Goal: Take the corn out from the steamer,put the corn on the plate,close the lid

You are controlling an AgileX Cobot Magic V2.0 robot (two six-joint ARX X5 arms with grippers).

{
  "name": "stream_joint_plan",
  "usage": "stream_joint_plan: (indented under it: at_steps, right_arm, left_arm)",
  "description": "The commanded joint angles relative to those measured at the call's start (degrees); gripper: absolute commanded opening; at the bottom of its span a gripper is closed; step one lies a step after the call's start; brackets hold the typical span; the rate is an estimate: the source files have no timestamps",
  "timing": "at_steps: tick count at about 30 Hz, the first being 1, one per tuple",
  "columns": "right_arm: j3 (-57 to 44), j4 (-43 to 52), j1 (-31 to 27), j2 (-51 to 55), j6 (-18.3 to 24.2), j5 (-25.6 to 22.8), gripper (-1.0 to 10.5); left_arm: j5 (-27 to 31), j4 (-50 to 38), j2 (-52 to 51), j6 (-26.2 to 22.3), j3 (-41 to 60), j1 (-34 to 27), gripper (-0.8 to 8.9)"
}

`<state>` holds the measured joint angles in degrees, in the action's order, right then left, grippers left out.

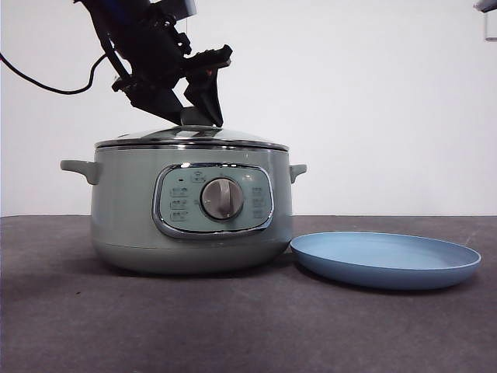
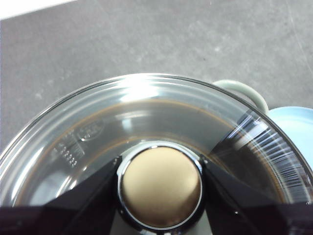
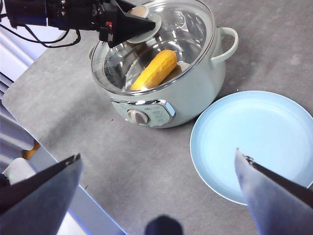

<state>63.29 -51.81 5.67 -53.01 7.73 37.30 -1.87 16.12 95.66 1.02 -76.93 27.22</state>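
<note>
On the steamer (image 1: 140, 210): the lid (image 1: 233, 138) sits closed.
Left gripper (image 2: 160, 188): we see both jaws flanking the lid's knob (image 2: 161, 186), seemingly clamped.
Right gripper (image 3: 156, 171): jaws spread wide, held high off to the side of the plate (image 3: 254, 142).
Corn (image 3: 152, 69): inside the steamer, under glass.
Plate: beside the steamer.

The lid (image 2: 88, 142) bears embossed marks and the steamer (image 1: 190, 206) panel small icons, none legible.

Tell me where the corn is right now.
The corn lies inside the steamer, under the glass lid, seen in the right wrist view. The left gripper flanks the lid's knob; the plate beside the steamer holds nothing.
</note>
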Motion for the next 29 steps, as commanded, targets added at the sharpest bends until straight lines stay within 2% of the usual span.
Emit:
stream_joint_plan:
  at_steps: [1, 12, 18, 24, 29]
  right_arm:
    - [0.2, 0.2, 0.1, 0.0, -0.4, -0.2, 6.3]
    - [0.2, 0.3, 0.1, -0.4, -0.4, -0.3, 6.3]
    - [0.2, 0.9, 0.1, -1.5, -0.4, -0.3, 6.3]
    - [0.2, 7.0, 0.4, -3.9, -6.4, -0.2, 6.3]
    - [0.2, 13.0, 3.3, -7.0, -9.8, -0.3, 6.3]
  left_arm:
    - [-0.2, -1.0, -1.8, 0.5, -1.9, 0.0, -0.08]
    - [-1.6, 5.6, -9.0, 0.2, -7.1, 0.0, -0.08]
    - [-1.3, 14.4, -16.8, -3.1, -7.1, -0.1, -0.08]
    - [-1.3, 22.1, -25.3, -4.2, -7.1, -0.8, -0.08]
    - [-1.2, 27.2, -31.3, -4.1, -7.1, -0.8, -0.08]
